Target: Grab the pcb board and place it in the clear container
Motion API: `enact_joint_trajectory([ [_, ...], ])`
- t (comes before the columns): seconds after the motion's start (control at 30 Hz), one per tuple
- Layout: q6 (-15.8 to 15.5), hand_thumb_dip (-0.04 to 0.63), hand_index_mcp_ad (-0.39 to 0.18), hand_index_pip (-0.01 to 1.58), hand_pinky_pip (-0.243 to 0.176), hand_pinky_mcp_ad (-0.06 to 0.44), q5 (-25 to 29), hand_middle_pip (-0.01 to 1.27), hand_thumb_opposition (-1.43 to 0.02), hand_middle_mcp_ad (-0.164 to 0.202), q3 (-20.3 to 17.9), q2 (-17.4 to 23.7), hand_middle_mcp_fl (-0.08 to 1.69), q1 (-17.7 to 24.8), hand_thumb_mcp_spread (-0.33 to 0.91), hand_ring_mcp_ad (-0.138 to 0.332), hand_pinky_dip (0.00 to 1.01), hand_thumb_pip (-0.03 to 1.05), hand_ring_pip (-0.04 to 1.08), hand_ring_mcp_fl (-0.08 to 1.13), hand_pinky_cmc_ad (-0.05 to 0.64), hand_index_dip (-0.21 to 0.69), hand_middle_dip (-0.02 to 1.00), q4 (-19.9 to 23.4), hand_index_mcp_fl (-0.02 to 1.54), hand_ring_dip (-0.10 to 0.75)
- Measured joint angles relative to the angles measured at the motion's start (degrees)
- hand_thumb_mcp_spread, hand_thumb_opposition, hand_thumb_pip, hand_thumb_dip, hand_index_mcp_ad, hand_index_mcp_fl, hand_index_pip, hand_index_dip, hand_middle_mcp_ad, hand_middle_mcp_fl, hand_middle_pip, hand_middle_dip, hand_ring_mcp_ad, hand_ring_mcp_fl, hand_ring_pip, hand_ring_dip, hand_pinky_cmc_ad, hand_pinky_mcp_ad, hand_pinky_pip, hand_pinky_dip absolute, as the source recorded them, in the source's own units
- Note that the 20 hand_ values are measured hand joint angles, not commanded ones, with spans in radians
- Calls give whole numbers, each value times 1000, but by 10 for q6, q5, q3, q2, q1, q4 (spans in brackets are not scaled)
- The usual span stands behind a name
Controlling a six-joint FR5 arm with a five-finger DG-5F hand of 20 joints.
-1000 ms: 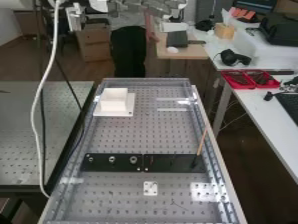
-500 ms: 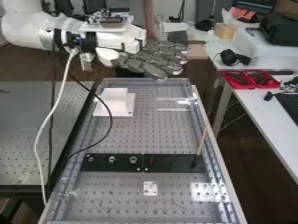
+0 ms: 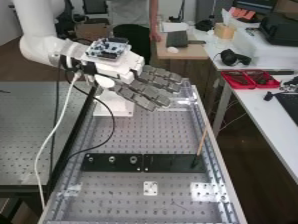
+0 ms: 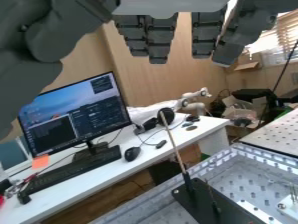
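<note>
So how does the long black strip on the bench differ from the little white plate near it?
The black strip is long and runs across the perforated surface, while the white plate is small and roughly square. The strip carries round fittings and a slanting stick; the plate has small dark spots. Both lie flat.
</note>
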Motion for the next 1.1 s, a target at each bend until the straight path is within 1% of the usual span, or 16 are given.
enact_joint_trajectory([
  [0.13,15,10,37,70,-112,166,81,138,-649,37,-8,-1,3,28,230,215,337,145,87,-2,250,126,42,2,0,-49],
  [0.17,18,10,37,66,-112,164,93,138,-649,37,-8,-1,3,32,230,215,339,145,87,-2,246,119,38,1,0,-49],
  [0.23,40,10,33,70,-112,164,141,141,-649,37,-9,-5,7,52,232,215,339,148,87,-2,250,140,42,-8,0,-49],
  [0.27,56,10,37,70,-112,166,167,141,-649,37,-9,-10,3,64,227,215,339,148,87,-2,250,140,42,-14,0,-49],
  [0.33,84,10,37,70,-112,166,204,141,-649,38,-8,-18,3,82,244,216,354,152,87,-2,250,143,40,-23,0,-49],
  [0.37,92,10,37,73,-112,166,214,141,-649,38,-7,-21,7,87,243,216,354,152,87,-2,250,152,42,-26,0,-49],
  [0.43,125,10,37,73,-110,166,268,141,-649,38,-1,-39,7,113,257,216,361,154,87,-2,250,154,42,-34,0,-49],
  [0.47,134,9,37,66,-110,166,291,138,-649,38,4,-50,3,125,264,216,367,154,87,-2,250,152,38,-36,0,-49],
  [0.5,137,9,35,75,-113,166,301,141,-649,40,6,-55,7,129,265,218,367,155,87,-2,250,168,42,-36,0,-49],
  [0.57,144,9,35,77,-122,166,342,141,-660,42,17,-75,9,142,271,218,377,161,87,-2,250,180,42,-31,0,-49],
  [0.63,148,17,37,72,-124,166,370,141,-661,42,24,-89,9,149,278,218,380,166,87,-2,250,192,38,-22,0,-49],
  [0.73,156,19,37,77,-124,164,412,141,-668,42,32,-107,7,158,297,218,380,185,87,-2,246,250,44,-5,7,-49],
  [0.77,156,24,37,75,-124,166,427,141,-663,44,33,-113,7,160,309,218,380,190,87,-2,250,253,40,4,3,-49],
  [0.9,155,38,33,87,-124,164,472,141,-681,40,37,-129,9,165,340,218,380,213,86,-2,246,349,40,38,26,-49],
  [1.03,188,38,24,87,-124,164,489,141,-698,44,45,-147,9,165,374,218,380,222,86,-2,246,417,44,25,61,-49],
  [1.1,201,38,12,87,-124,164,494,141,-705,40,47,-154,9,164,389,218,380,230,86,-2,246,431,44,20,61,-49],
])
